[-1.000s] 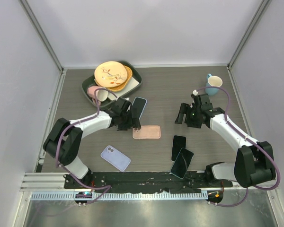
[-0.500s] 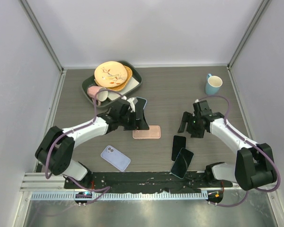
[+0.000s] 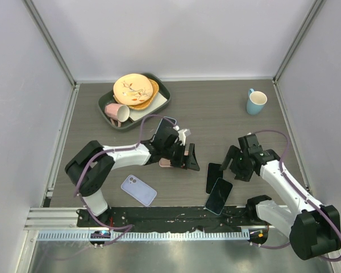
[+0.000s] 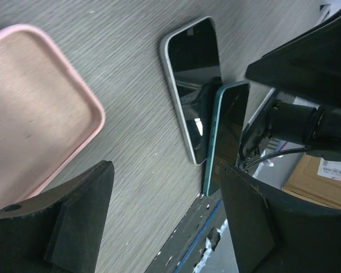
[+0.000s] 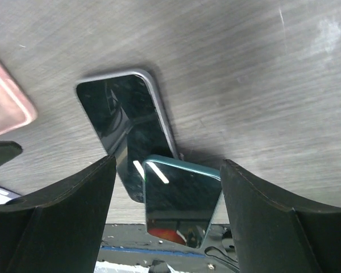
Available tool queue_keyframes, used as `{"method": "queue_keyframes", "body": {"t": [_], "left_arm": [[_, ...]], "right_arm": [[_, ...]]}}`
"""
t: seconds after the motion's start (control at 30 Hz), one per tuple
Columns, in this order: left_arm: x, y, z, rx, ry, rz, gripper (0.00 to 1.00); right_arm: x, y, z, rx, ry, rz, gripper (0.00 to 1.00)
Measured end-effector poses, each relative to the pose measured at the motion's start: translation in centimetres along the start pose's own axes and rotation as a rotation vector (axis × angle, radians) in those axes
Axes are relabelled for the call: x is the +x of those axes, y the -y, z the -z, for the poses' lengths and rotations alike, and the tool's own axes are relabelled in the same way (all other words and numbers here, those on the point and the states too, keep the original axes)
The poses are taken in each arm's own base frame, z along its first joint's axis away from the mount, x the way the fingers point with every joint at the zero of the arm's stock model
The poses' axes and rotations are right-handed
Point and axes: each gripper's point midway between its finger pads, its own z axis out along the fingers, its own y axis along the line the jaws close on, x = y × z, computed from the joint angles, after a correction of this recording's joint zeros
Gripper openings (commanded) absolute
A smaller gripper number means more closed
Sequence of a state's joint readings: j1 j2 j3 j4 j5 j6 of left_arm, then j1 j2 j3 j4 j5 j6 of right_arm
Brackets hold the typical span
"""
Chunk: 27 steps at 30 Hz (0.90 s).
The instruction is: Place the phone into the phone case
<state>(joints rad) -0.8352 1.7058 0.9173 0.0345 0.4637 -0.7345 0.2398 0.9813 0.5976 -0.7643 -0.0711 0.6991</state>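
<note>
Since a second ago I've swung the left gripper away from the tray side and across the pink case, and the right gripper has come down toward me, to the phones.

The left jaws are spread with nothing between them. The case lies open side up just outside the left finger, partly under it. The dark phone and the teal phone lie ahead of the gap, nearer the right finger.

The right jaws are also spread and empty, and both phones sit below their gap. The teal phone overlaps the near end of the dark phone. Neither phone is in the case.
</note>
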Motion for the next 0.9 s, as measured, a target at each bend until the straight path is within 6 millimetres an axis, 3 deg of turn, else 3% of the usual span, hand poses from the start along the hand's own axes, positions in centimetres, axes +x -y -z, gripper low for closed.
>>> {"method": "queue_keyframes", "body": {"t": [0.3, 0.57, 0.9], "left_arm": [[0.4, 1.5, -2.2, 0.075, -0.049, 0.013, 0.75], [0.8, 2.2, -3.0, 0.107, -0.074, 0.024, 0.65], [1.0, 2.6, -3.2, 0.124, -0.071, 0.033, 0.62]], "right_arm": [[5.0, 3.9, -1.0, 0.096, -0.139, -0.034, 0.79], [6.5, 2.3, -1.2, -0.013, -0.203, -0.075, 0.78], [6.1, -1.8, -2.8, -0.202, -0.257, -0.107, 0.29]]}}
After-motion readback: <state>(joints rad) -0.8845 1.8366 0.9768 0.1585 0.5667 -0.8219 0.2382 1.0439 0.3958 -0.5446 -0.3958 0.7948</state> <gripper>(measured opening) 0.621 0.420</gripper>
